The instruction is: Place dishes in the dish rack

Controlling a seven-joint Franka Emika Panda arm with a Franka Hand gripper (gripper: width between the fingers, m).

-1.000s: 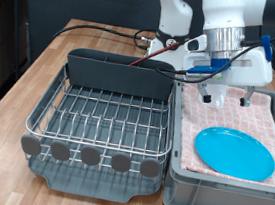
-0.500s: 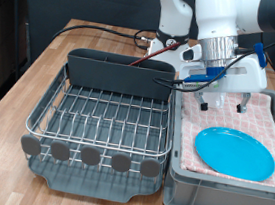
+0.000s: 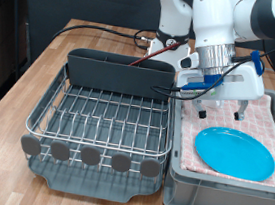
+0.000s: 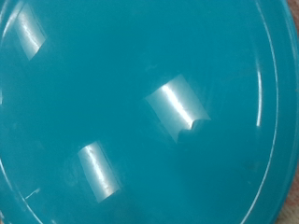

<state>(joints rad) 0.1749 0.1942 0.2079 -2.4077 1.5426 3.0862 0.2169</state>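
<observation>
The light-blue plate (image 3: 234,153) lies flat on the checkered cloth inside the grey tub, at the exterior view's right. My gripper (image 3: 223,111) hangs just above the plate's far edge, fingers pointing down, open and empty. The wrist view is filled by the plate (image 4: 149,112), with light glare on it; no fingers show there. The dish rack (image 3: 100,118), a chrome wire grid on a dark grey tray, stands at the exterior view's left and holds no dishes. Its tall grey trough (image 3: 116,75) runs along the far side. A reddish-brown handle leans in the trough. The white cup is out of view.
The grey tub (image 3: 222,194) with the pink-and-white checkered cloth (image 3: 266,118) stands close against the rack's right side. Cables (image 3: 145,41) run over the wooden table (image 3: 41,71) behind the rack. The robot's base is at the back.
My gripper has come down a little towards the plate and the hand has turned slightly. The plate and the rack have not moved.
</observation>
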